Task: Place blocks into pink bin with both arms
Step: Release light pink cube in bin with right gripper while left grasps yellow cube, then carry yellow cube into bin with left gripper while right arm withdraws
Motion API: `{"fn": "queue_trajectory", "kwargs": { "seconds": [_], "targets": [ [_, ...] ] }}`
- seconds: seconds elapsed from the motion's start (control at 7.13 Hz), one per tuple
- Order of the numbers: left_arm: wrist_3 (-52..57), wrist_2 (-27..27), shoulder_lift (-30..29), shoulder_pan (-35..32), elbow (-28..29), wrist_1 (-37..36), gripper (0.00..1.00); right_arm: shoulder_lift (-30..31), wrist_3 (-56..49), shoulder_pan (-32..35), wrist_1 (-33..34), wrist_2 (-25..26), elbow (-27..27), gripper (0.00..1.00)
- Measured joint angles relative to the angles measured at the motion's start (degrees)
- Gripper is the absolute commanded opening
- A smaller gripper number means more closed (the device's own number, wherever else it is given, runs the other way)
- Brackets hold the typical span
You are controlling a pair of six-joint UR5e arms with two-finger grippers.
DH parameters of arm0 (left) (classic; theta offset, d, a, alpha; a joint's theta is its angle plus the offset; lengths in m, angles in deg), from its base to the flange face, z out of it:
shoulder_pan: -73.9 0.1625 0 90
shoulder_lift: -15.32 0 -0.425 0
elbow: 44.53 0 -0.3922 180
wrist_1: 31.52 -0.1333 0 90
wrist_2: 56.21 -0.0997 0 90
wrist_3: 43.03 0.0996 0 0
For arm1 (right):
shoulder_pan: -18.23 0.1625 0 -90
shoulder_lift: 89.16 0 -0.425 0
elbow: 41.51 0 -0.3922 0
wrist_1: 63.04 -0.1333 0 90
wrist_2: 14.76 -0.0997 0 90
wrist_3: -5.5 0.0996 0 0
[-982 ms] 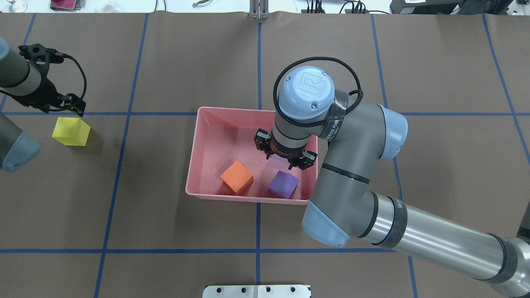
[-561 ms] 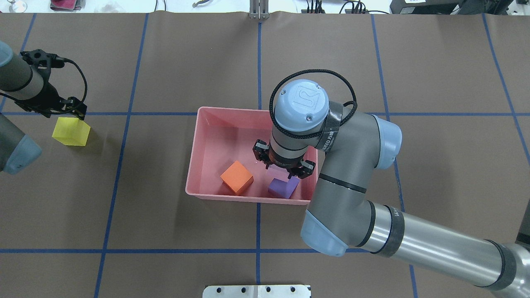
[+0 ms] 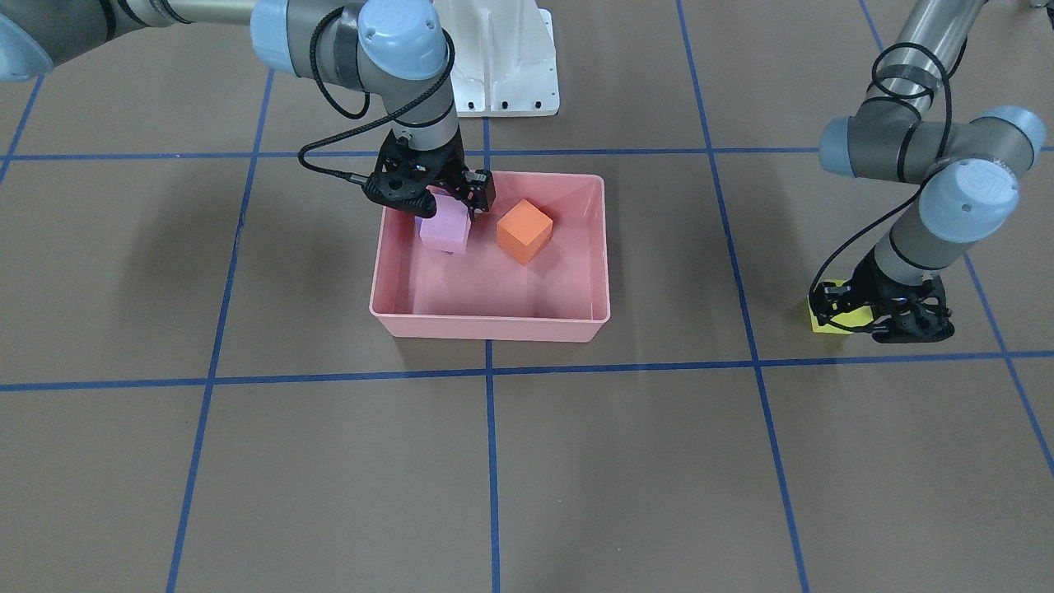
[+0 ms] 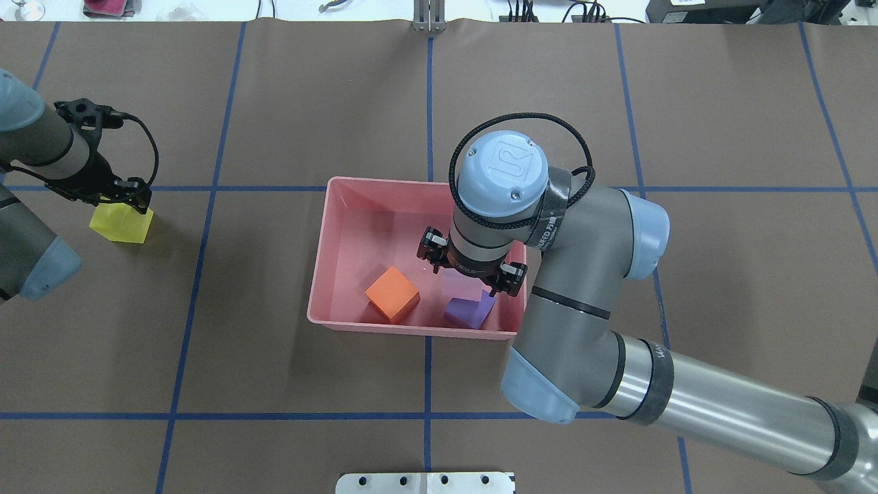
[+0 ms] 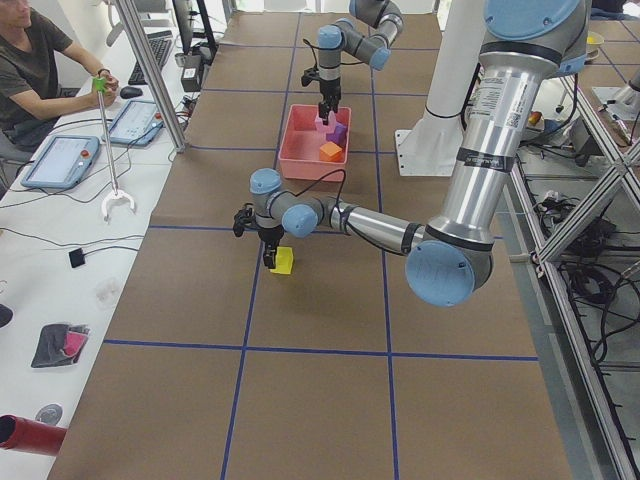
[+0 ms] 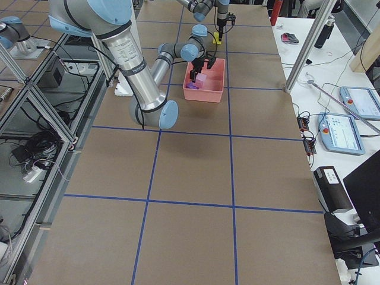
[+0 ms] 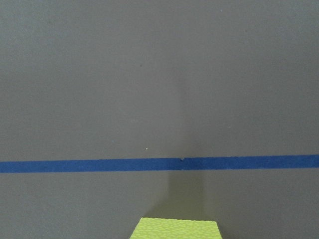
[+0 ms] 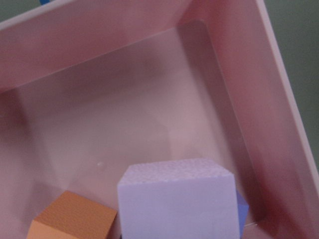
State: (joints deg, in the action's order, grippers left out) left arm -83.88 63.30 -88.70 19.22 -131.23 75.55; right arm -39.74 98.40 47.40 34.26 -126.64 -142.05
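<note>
The pink bin (image 4: 319, 261) stands mid-table and also shows in the front view (image 3: 490, 328). In it lie the orange block (image 4: 392, 293) and the purple block (image 4: 473, 314). My right gripper (image 4: 470, 273) is inside the bin, opening and letting go of the light pink block (image 3: 445, 227) just above the purple block; the right wrist view shows the pink block (image 8: 177, 199) close up. The yellow block (image 4: 122, 224) sits on the table at the far left. My left gripper (image 4: 127, 197) is open and low over its far edge; the block's top edge (image 7: 174, 229) shows in the left wrist view.
The table is brown paper with blue tape lines (image 4: 429, 103). The white robot base (image 3: 502, 66) stands behind the bin in the front view. An operator (image 5: 40, 60) sits at a side desk with tablets.
My right gripper moved with the light pink block toward the robot's side of the bin, over the purple block. My left gripper came down and closer to the yellow block.
</note>
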Motion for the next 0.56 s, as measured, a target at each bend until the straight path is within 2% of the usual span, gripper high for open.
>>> {"fn": "queue_trajectory", "kwargs": {
  "seconds": [0.28, 0.56],
  "targets": [
    [0.11, 0.06, 0.05, 0.10, -0.16, -0.11, 0.00, 2.92, -0.16, 3.60, 0.41, -1.83, -5.08, 1.00],
    [0.01, 4.60, -0.78, 0.08, -0.88, -0.75, 0.00, 7.65, -2.44, 12.65, 0.51, -8.66, -9.48, 1.00]
  ]
}}
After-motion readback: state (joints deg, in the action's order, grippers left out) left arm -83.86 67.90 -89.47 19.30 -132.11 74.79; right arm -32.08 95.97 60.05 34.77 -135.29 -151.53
